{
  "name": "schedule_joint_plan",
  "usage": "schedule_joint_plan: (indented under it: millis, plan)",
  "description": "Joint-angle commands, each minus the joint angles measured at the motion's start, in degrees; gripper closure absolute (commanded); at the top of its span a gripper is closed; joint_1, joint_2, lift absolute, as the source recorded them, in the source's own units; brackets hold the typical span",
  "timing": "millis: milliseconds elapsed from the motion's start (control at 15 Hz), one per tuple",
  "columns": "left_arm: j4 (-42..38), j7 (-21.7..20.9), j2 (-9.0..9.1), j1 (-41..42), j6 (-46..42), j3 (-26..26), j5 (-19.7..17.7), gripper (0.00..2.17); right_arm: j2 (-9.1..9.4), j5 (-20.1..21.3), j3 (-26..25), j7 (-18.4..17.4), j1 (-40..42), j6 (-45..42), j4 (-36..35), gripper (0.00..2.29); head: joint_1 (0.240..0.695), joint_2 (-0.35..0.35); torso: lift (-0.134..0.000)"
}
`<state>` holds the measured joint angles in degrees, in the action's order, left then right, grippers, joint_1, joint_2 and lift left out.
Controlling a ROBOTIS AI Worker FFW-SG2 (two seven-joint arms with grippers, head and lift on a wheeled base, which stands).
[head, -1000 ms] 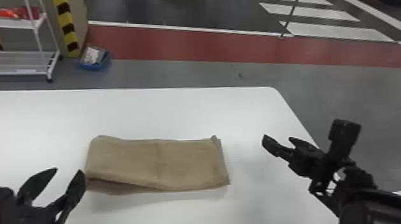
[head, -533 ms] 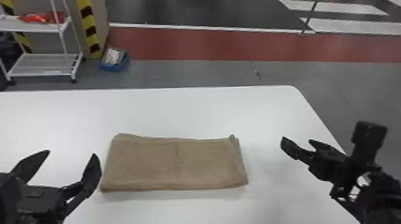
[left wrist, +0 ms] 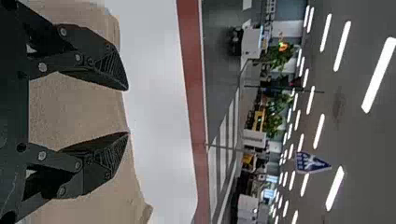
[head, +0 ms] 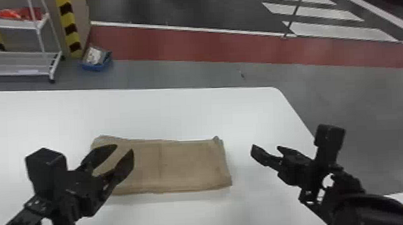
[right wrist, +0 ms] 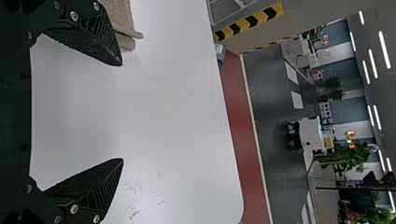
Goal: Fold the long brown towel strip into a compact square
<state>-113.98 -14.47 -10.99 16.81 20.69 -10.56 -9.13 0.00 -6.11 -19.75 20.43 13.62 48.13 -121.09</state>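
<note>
"Down at the near left of the bench [head: 178,111], how's the left gripper [head: 123,149]?"

"Jaws partly open, poised over the left part of the towel [head: 193,165]."

"And the right gripper [head: 265,147]?"

"Off the towel's right end, apart from it. Wide jaws there, nothing between them."

"The towel itself?"

"Flat on the bench, folded into an oblong, with a crease across it."

"Farther out?"

"White cart [head: 4,72] past the far edge, blue tub [head: 95,68] to its right."
</note>
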Motion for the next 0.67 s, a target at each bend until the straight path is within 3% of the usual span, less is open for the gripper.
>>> schedule_joint_plan:
  millis: [0, 267, 600]
  plan:
    - [4.55, -1.43, 0.09, -4.5, 5.28, -2.8, 0.69, 1.83, 0.05, -0.31, 2.79, -0.39, 0.0, 2.1, -0.2, 0.17, 0.695, -0.259, -0.124]
    - [7.89, -1.43, 0.35, -6.7, 5.28, -4.03, 2.97, 1.83, 0.05, -1.54, 7.62, -1.97, -3.87, 6.67, 0.77, 0.18, 0.695, -0.242, -0.124]
    - [8.51, -1.43, -0.18, -6.7, 4.76, -3.32, 2.97, 1.83, 0.05, -0.31, 10.52, -3.38, -10.99, 16.87, 4.99, 0.21, 0.695, -0.179, -0.124]
